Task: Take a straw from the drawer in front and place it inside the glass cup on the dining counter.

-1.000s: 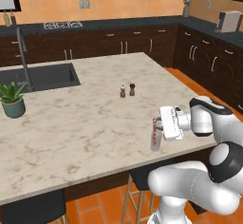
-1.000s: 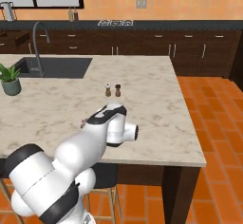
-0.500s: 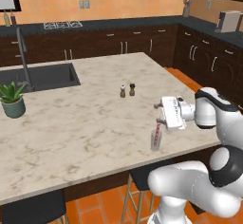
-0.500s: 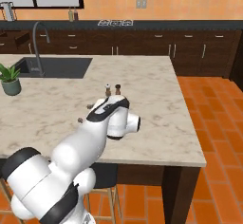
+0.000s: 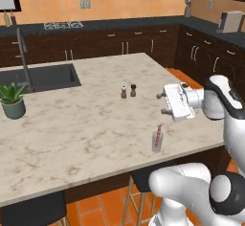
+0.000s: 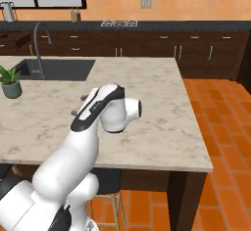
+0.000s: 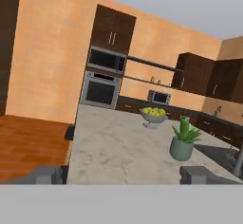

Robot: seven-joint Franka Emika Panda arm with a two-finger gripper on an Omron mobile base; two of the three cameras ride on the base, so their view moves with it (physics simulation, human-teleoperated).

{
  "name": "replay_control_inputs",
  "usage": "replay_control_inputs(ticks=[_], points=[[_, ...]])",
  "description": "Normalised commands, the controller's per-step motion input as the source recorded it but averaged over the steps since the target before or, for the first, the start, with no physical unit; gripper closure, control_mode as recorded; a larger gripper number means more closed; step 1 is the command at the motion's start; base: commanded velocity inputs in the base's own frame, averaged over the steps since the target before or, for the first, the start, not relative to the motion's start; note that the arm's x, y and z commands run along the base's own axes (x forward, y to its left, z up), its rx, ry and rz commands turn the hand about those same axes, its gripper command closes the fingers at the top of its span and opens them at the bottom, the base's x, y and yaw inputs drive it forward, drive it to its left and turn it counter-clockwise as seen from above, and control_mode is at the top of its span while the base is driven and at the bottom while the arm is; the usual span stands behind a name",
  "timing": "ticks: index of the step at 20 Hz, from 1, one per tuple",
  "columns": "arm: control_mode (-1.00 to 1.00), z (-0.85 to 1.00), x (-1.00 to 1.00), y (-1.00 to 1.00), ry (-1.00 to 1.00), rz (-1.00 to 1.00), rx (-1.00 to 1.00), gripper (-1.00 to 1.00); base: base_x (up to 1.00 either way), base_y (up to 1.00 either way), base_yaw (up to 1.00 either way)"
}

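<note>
Gripper (image 5: 161,103), jaws spread wide and empty, hangs above the glass cup (image 5: 157,141) holding the straw (image 5: 159,133); a careless sweep could topple both.

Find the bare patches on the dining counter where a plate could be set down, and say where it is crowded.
The counter lies bare between the plant and the shakers, and along the near edge left of the cup. Beyond the shakers to the far edge is free too. It is crowded by the cup, where the straw stands and the open gripper hangs above.
</note>
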Motion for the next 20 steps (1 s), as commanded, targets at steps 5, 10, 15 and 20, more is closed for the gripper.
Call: replay_control_inputs(ticks=[5,10,15,20], points=[[-1.0,0.0,-0.94,0.68,0.03,-0.01,-0.52,-1.0,0.0,0.0,0.0],[-1.0,-0.08,-0.46,0.67,0.14,0.0,-0.57,-1.0,0.0,0.0,0.0],[-1.0,-0.35,-0.04,0.38,0.15,0.0,-0.58,-1.0,0.0,0.0,0.0],[-1.0,-0.52,0.0,0.05,0.08,0.0,-0.48,-1.0,0.0,0.0,0.0]])
